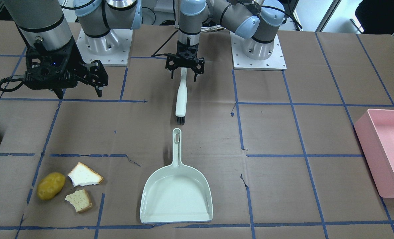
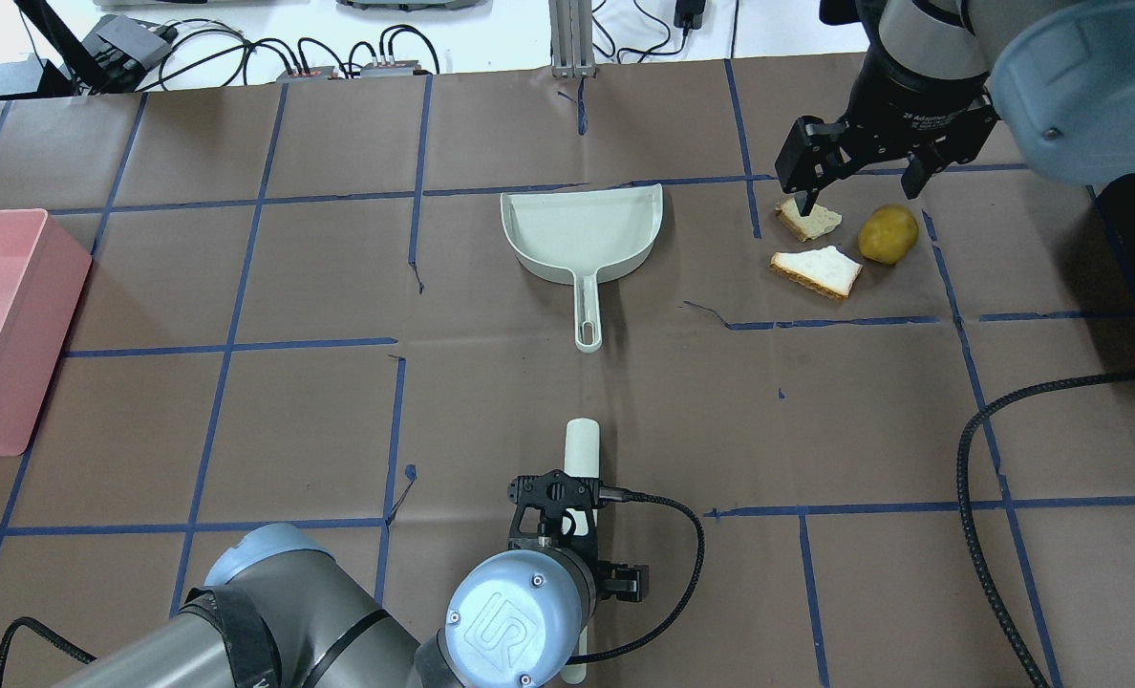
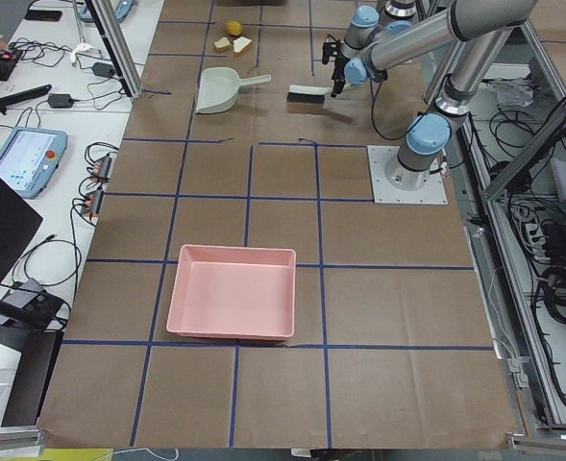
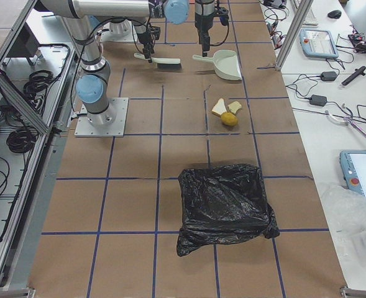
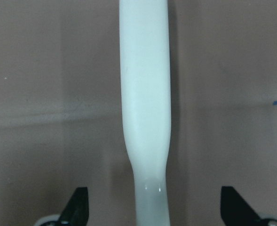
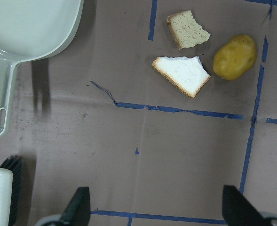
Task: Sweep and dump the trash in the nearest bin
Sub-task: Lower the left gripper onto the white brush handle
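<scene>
The left gripper stands spread wide astride the brush handle, still too high to grasp it. The right gripper hangs released, empty. The potato and bread pieces lie together beside the dustpan, unswept.

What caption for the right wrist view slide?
Open right gripper over dustpan, brush, two bread pieces and a potato on the taped table.
</scene>
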Robot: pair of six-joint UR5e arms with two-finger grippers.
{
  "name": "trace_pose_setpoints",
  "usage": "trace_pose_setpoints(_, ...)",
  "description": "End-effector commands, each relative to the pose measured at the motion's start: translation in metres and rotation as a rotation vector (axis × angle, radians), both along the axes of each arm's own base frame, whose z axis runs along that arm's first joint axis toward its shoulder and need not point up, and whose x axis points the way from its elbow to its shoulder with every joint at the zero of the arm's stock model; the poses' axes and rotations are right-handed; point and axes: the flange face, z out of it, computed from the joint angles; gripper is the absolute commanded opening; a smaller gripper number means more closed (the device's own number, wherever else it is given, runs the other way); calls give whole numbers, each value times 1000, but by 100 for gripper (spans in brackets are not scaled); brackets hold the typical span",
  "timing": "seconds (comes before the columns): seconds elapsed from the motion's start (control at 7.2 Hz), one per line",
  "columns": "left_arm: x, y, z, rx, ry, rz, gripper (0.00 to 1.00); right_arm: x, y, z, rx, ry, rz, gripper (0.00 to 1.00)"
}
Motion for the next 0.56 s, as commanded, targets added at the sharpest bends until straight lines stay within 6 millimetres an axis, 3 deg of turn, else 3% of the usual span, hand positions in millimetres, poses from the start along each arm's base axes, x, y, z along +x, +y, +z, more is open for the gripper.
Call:
trace_pose_setpoints(0.0,1,7,-6,16,-3,-2,88,0,0,0,0,0,0,100)
trace_pose_setpoints(0.42,1,12,-3,10,2,-8,75,0,0,0,0,0,0,100)
